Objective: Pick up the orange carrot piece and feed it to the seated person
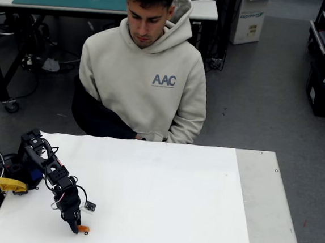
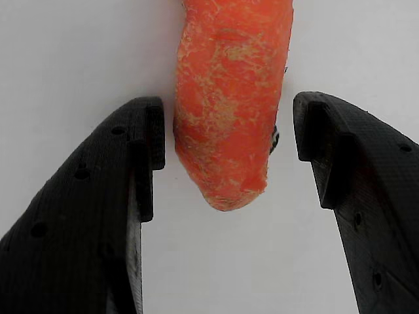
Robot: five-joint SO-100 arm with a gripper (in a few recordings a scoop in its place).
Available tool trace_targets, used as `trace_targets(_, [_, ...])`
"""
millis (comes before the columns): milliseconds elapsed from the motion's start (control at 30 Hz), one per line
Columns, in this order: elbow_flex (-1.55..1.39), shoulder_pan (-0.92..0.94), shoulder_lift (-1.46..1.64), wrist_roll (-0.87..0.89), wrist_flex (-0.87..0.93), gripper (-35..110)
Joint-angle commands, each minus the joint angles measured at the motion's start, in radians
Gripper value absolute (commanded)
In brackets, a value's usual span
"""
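My fingers (image 2: 229, 157) are open, one on each side of the carrot (image 2: 229, 98), holding nothing. The carrot looks small, light, hard and rough, so I would squeeze its middle.

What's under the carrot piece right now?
The orange carrot piece lies on the white table, partly over a small dark round thing, between the open gripper fingers. Its underside is hidden.

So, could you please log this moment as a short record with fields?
gripper: open, lowered to the table
carrot piece: lying on the white table, between the fingers; left finger close beside it, right finger apart
seated person: behind the table's far edge, looking down
table: white top
stage: carrot not yet gripped
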State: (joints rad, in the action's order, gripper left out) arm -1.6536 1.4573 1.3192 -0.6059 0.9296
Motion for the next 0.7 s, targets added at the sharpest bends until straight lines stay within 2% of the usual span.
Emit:
trace_targets(0, [-0.011, 0.011, 0.040, -0.008, 0.006, 9])
trace_targets(133, [-0.011, 0.009, 0.040, -0.008, 0.006, -5])
trace_targets(667, [0.064, -0.006, 0.058, -0.008, 0.008, -3])
